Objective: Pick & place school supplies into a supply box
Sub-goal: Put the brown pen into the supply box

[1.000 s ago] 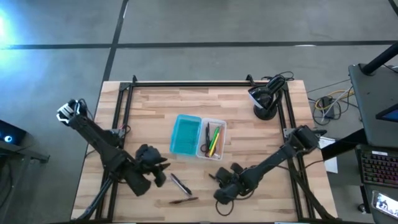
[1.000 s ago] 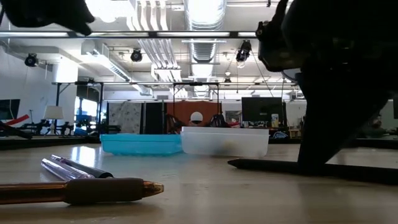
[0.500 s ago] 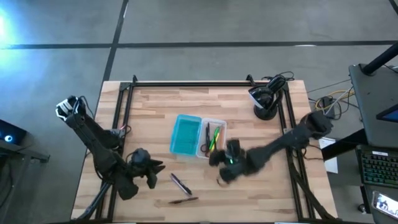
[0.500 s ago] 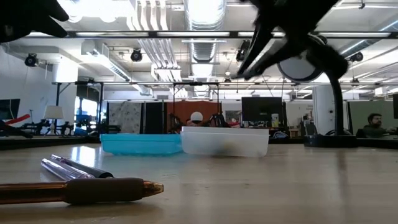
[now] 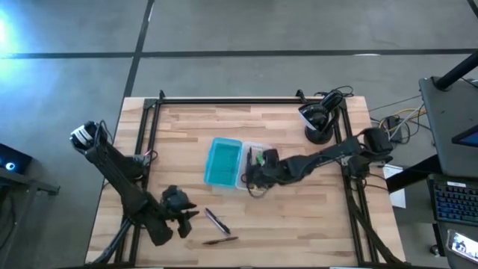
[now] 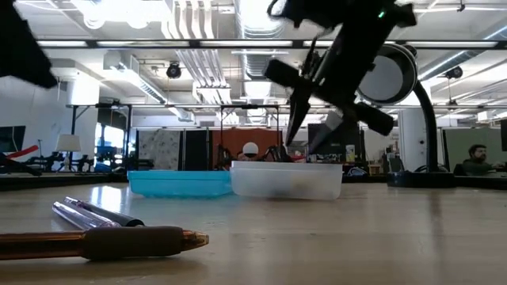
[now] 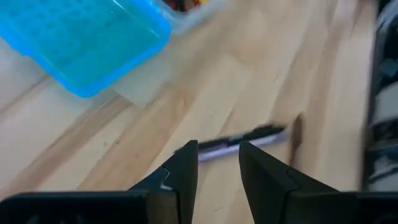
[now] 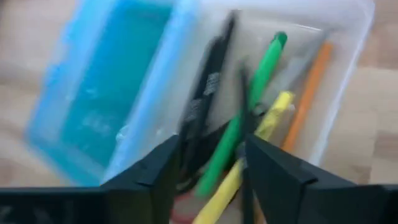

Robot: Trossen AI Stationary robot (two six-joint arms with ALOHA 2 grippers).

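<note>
The clear supply box (image 5: 263,155) sits mid-table with its teal lid (image 5: 222,162) lying flat against its left side. Inside lie green (image 8: 252,106), yellow (image 8: 264,127), orange (image 8: 309,87) and black (image 8: 208,93) pens. My right gripper (image 8: 211,149) hangs open just above the box (image 6: 285,180), nothing between its fingers. Near the front edge, a purple-and-black pen (image 5: 216,221) and a brown pen (image 5: 221,240) lie flat on the wood. My left gripper (image 7: 217,155) stands open just left of the purple pen (image 7: 242,140), clear of it.
A black desk lamp (image 5: 317,119) stands at the table's far right corner. Black frame rails (image 5: 153,127) run along the left, right and far edges. Bare wood lies in front of the box. A person (image 6: 475,158) sits far off in the room.
My right gripper has lifted a black pen off the table near the front edge and gone up and toward the far edge to above the box. It now stands open, and the pen is no longer between its fingers. My left gripper has drifted slightly toward the near edge.
</note>
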